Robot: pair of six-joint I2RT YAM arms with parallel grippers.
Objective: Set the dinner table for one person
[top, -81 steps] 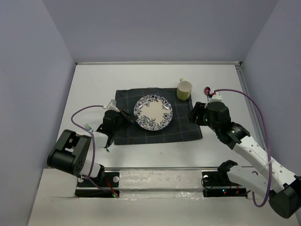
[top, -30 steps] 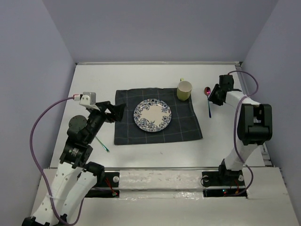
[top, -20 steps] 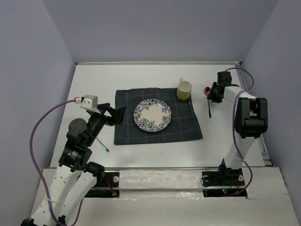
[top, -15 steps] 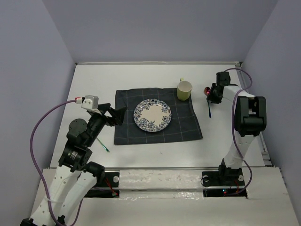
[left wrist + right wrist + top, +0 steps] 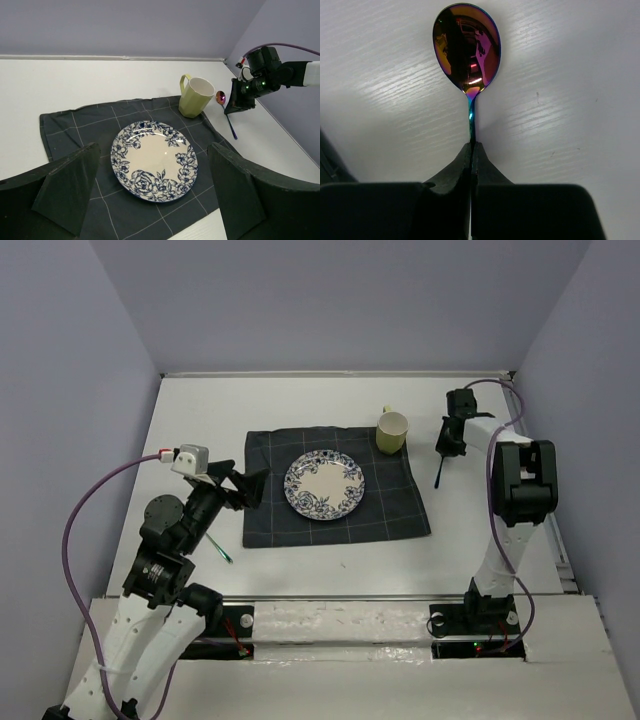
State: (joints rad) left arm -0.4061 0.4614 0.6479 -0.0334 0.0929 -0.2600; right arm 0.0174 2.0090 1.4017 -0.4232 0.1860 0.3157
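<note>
An iridescent spoon [image 5: 467,45], thin, stiff and judged light and slippery, is pinched by its neck in the closed right tool [image 5: 471,150], bowl lying ahead on the white worktop [image 5: 570,75]; the left tool [image 5: 152,172] is held wide open, empty.

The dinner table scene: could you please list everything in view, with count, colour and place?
dinner table: one, plain white, fills the floor between the lavender walls
cloth: one, dark navy with pale grid lines, mid-table
plate: one, white with blue floral pattern, centre of the cloth
mug: one, pale yellow-green, at the cloth's far right corner
spoon: one, iridescent, right of the cloth
thin utensil: one, greenish, left of the cloth, partly hidden
left pincer: one, black, open, over the cloth's left edge
right pincer: one, black, shut on the spoon's handle
</note>
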